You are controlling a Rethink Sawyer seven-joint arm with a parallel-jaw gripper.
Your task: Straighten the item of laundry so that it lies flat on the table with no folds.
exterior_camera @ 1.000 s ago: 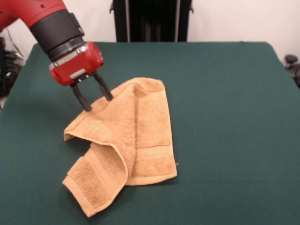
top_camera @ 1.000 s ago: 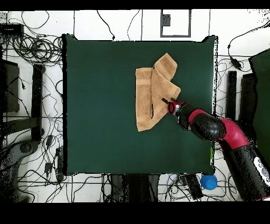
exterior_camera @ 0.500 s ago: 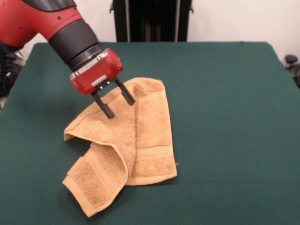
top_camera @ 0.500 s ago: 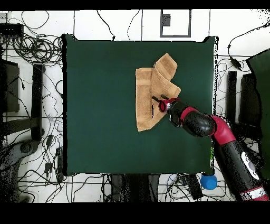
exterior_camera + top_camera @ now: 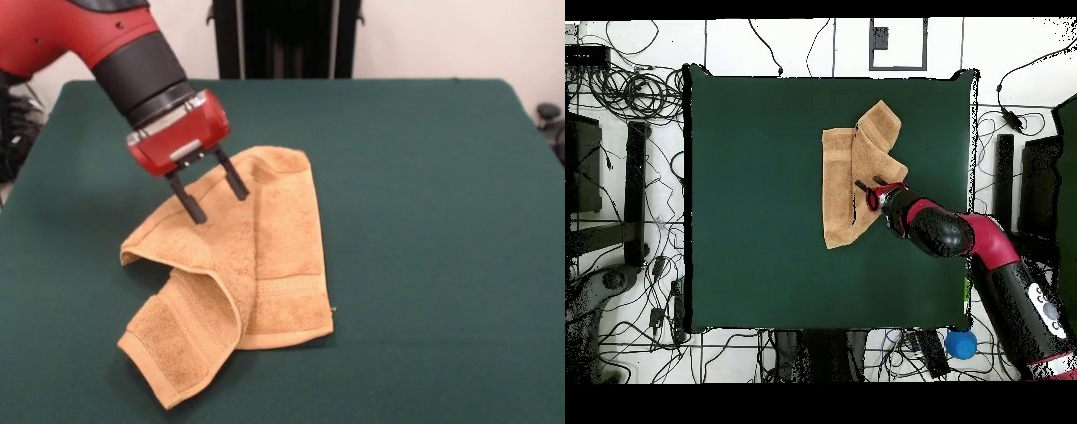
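Note:
The orange-tan towel (image 5: 256,256) lies folded on the green table (image 5: 424,221), with one flap doubled over toward the front left and a striped band showing near its lower hem. In the overhead view the towel (image 5: 845,170) sits right of the table's middle (image 5: 755,200). My gripper (image 5: 216,199) is open and empty, its two black fingers (image 5: 190,205) pointing down just above the towel's upper left part. It also shows in the overhead view (image 5: 865,190) at the towel's right edge.
A black stand (image 5: 287,40) rises behind the table's far edge. Cables (image 5: 625,95) lie on the floor around the table. A blue ball (image 5: 961,344) sits by the table's lower right corner in the overhead view.
My gripper moved right from the towel's left edge to over the towel, then drew back slightly to the left. It stayed open. The towel has not moved.

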